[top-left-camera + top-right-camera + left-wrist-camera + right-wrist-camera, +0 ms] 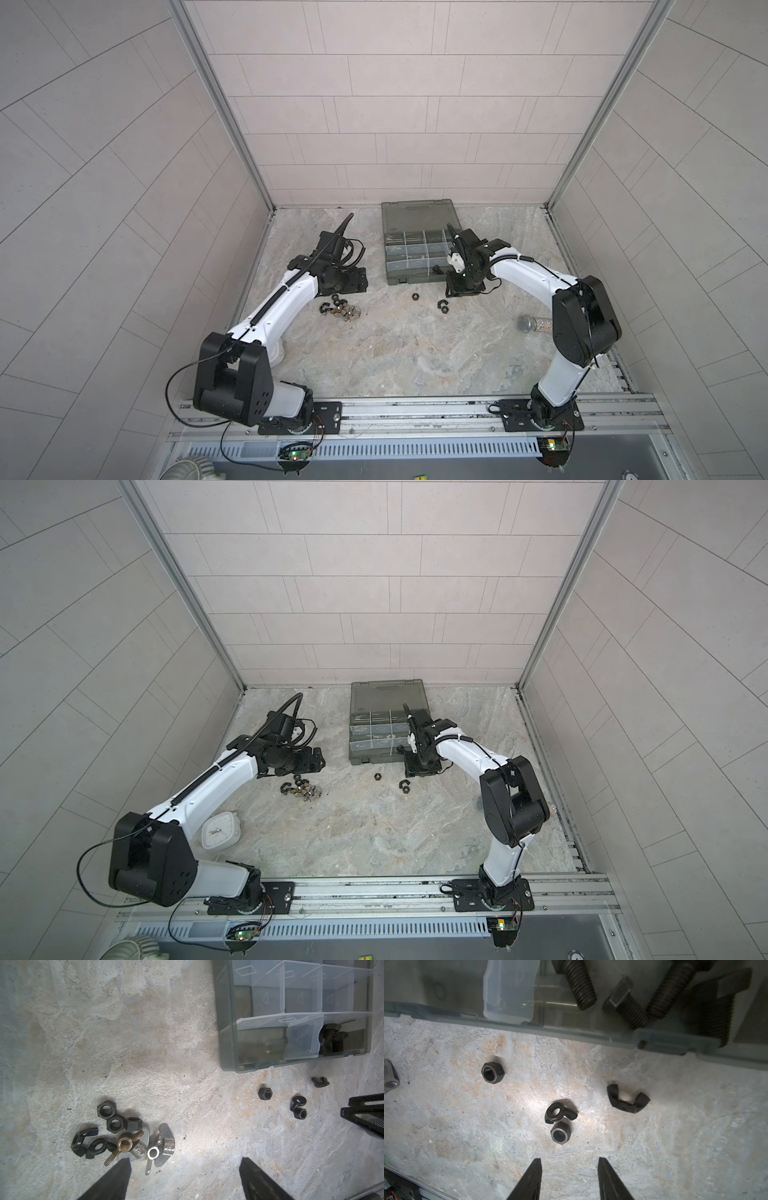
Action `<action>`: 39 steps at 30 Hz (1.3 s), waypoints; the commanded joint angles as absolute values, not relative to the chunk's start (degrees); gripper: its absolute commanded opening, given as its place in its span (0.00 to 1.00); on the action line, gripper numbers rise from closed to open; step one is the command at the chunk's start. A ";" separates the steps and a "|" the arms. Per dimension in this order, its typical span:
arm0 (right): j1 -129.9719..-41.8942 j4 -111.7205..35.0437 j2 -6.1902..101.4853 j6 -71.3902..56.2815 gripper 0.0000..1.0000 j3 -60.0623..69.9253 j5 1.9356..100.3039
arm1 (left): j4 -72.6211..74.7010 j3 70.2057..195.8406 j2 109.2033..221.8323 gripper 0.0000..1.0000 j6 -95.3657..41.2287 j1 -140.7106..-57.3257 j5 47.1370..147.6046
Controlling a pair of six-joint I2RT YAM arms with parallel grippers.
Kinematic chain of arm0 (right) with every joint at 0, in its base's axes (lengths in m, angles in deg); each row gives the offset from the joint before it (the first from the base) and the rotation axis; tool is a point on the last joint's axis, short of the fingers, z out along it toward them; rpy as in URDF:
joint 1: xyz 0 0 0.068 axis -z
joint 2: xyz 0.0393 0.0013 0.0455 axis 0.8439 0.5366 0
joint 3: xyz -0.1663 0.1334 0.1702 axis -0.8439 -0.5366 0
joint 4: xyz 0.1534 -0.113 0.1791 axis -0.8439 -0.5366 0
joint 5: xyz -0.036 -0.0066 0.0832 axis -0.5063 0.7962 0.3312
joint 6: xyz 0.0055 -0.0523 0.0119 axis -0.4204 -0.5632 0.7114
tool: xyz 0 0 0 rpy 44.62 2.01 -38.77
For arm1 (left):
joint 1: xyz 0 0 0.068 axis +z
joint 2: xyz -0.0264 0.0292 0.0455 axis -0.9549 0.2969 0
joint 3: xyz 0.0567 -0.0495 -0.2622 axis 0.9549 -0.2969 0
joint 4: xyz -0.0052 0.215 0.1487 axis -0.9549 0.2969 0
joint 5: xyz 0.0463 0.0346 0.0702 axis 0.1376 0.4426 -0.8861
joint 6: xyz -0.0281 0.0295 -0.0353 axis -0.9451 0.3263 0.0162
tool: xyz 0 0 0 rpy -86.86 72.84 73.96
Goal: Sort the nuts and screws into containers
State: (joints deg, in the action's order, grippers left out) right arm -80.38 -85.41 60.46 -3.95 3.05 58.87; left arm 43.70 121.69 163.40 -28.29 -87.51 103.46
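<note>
Beside the case [419, 220], screws [581, 985] already binned, the left gripper [184, 1159] and right gripper [569, 1159] hang spread, empty, over loose nuts [133, 1124]; next likely needs one careful pinch.

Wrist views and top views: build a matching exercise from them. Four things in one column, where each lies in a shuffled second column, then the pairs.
Things
1. screws
2. brass wing nut
3. lone hex nut
4. microphone

Places
A. alone on the table, in front of the case
B. beside the right arm
C. inside a case compartment
D. in the pile near the open left pincer

Pairs: 1-C, 2-D, 3-A, 4-B
</note>
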 commanded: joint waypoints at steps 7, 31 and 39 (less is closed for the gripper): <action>-82.81 -87.57 62.35 -4.99 0.46 6.78 61.12 | 43.46 118.14 165.02 0.88 -31.10 -81.82 106.46; -84.53 -89.90 61.49 -8.25 0.46 8.81 63.76 | 45.16 114.15 171.75 0.54 -28.77 -78.88 100.37; -84.36 -88.51 59.01 -8.25 0.46 5.07 62.87 | 45.87 115.15 173.51 0.46 -27.89 -78.88 98.30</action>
State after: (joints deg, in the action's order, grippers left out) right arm -84.27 -88.29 61.91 -7.32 5.94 63.92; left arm 44.18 113.40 172.80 -28.85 -78.86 100.23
